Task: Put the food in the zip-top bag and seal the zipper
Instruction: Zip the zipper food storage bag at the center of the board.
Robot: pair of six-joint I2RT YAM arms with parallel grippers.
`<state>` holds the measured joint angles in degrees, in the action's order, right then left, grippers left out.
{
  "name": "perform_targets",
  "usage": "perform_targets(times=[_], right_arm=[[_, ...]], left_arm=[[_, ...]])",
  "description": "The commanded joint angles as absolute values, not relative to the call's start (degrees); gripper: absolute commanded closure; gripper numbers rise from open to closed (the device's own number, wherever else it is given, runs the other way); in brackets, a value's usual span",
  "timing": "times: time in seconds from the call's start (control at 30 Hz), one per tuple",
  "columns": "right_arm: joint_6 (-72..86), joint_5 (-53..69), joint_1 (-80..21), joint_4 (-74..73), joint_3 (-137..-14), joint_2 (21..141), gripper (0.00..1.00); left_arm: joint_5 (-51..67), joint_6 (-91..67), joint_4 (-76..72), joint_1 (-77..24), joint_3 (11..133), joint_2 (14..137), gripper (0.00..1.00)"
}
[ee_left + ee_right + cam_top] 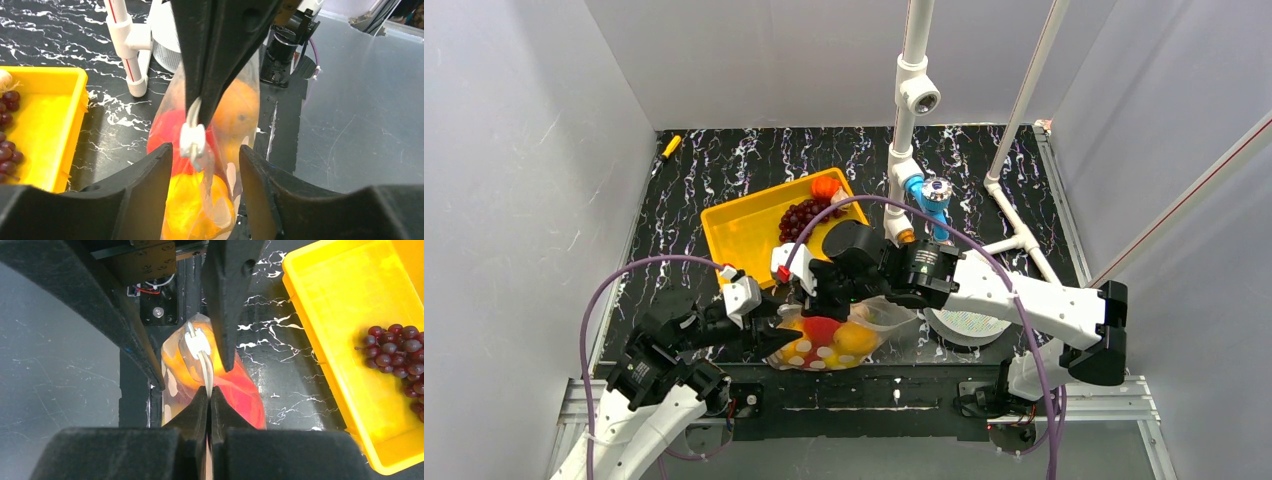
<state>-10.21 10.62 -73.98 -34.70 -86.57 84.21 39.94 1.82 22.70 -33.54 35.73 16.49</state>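
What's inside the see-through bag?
Inside the zip-top bag you can see a red toy fruit and yellow-orange ones. The right arm covers the bag's top, and crinkly plastic blurs the rest, so I can't count them.

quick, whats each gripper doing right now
left gripper: open, fingers either side of the bag, not gripping it
right gripper: shut on the bag's zipper edge

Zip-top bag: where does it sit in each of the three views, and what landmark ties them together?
Top external: zip-top bag low centre, just below the yellow tray.
Left wrist: zip-top bag centre to bottom, right of the tray.
Right wrist: zip-top bag centre, left of the tray.
Shared landmark: the yellow tray holding dark grapes.
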Motion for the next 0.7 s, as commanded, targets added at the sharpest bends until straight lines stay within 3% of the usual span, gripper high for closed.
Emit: perform_targets(times=[0.0,0.1,0.2,0.33,0.4,0.67], right_arm=[[-8.63,13.67,-72.92,-29.98,-84.61,79.93,0.99],[-8.26,14.91,-72.78,-29.41,-83.68,79.34,0.99],[-8.01,15.29,-72.77,-30.22,-83.89,79.80,0.99],[-7.95,15.50,-72.82,-31.39,-84.92,80.25,0.97],[-7.52,14.69,-72.78,-31.22,-85.54,80.52,0.70],[-8.33,13.11,-73.33,-30.69,-90.89,83.55,0.54]], left_arm=[[38.47,0.71,21.78,-33.57,36.61,18.01,0.49],[39.19,0.91,20.05,-33.56,36.26,18.45,0.55],[38.26,1.03,19.45,-33.57,36.10,18.05,0.80],[37.88,1.15,17.96,-33.56,35.05,16.65,1.00],[36.80,1.49,19.28,-33.57,35.28,15.66,1.00],[38.20,0.80,18.90,-33.55,34.67,15.76,1.00]])
